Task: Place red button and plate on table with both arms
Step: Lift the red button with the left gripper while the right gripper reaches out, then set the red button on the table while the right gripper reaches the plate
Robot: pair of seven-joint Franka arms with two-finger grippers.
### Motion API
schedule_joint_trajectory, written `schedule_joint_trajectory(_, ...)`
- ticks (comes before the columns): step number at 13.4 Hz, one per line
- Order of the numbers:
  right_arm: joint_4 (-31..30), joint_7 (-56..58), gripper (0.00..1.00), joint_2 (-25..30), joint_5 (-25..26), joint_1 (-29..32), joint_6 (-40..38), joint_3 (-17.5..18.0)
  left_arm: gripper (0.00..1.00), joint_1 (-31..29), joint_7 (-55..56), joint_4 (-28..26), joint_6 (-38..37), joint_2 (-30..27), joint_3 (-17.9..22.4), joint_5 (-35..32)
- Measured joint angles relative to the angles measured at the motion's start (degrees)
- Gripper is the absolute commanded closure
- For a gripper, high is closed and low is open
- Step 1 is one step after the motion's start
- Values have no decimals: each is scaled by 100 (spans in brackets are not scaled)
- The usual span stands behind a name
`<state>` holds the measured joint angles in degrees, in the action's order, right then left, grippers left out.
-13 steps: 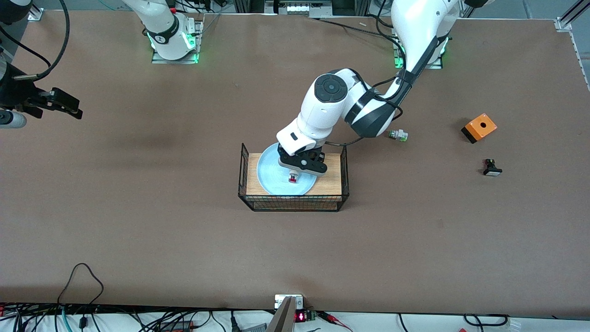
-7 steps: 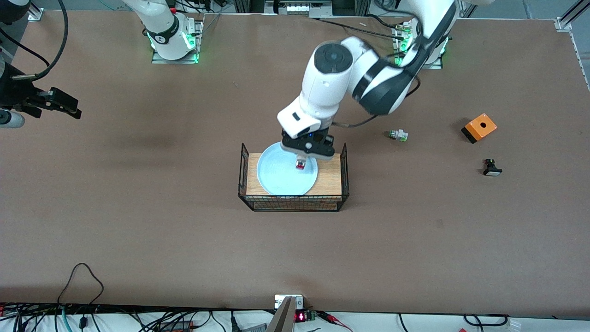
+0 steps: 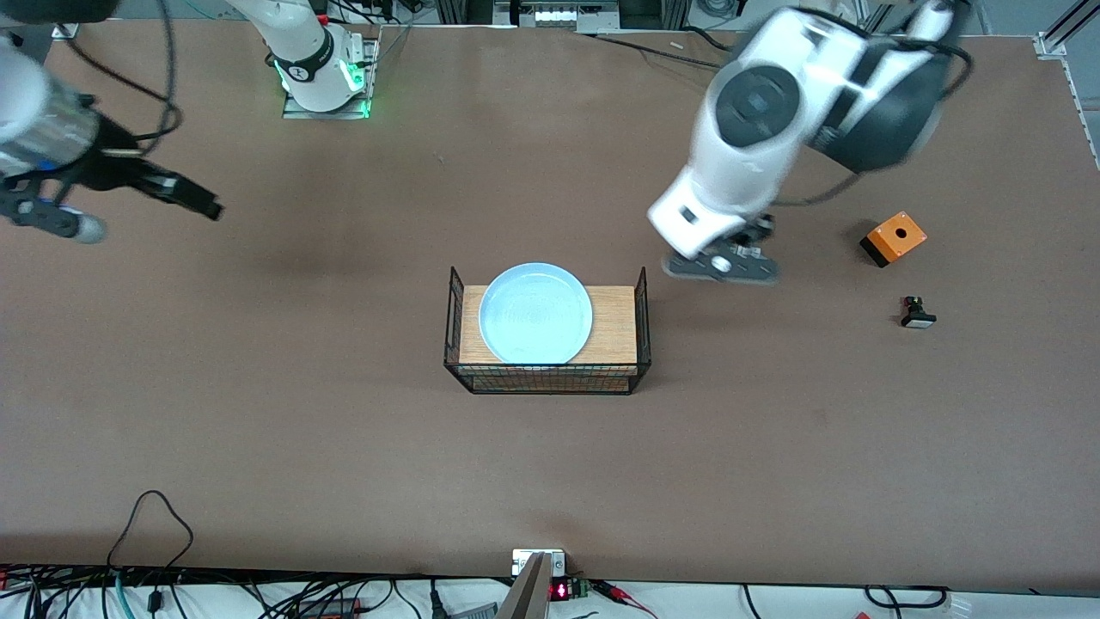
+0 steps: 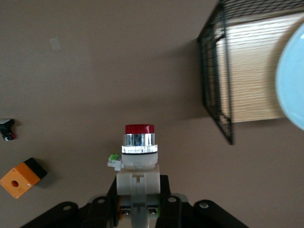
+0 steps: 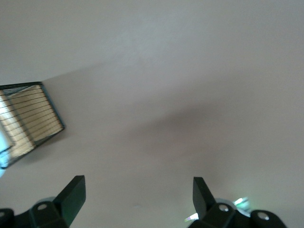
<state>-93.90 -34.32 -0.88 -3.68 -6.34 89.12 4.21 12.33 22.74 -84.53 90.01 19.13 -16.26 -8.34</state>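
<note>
The left gripper (image 3: 726,268) carried the red button (image 4: 139,145) off the plate (image 3: 535,313) toward its own end; the right gripper (image 3: 185,196) swung inward.

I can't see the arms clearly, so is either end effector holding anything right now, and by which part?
The left end effector holds the red button by its whitish body, cap pointing away from the fingers. The right end effector is open and holds nothing.

No readable lettering, labels or brand marks anywhere; only a small red glowing display (image 3: 559,591) at the table's near edge, its characters illegible.
</note>
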Motion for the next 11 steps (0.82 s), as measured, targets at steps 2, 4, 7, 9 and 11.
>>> schedule_joint_trajectory(2,34,-1078,0,-164,-6,-675,143,56,90,-745,-815,-386,111,104,30,-7)
schedule_joint_trajectory(4,173,-2074,0,-442,-6,-1241,399,74,90,-1402,-1447,-941,759,231,42,-32)
schedule_joint_trajectory(7,473,-3278,0,-941,-20,-1824,886,75,90,-1997,-1960,-2016,2178,338,42,-65)
schedule_joint_trajectory(9,560,-3996,0,-1237,-79,-2160,1262,76,90,-2160,-2011,-2673,3052,395,37,-140)
schedule_joint_trajectory(11,574,-4582,0,-1483,-103,-2378,1660,76,82,-2279,-2020,-3087,3730,536,32,-317)
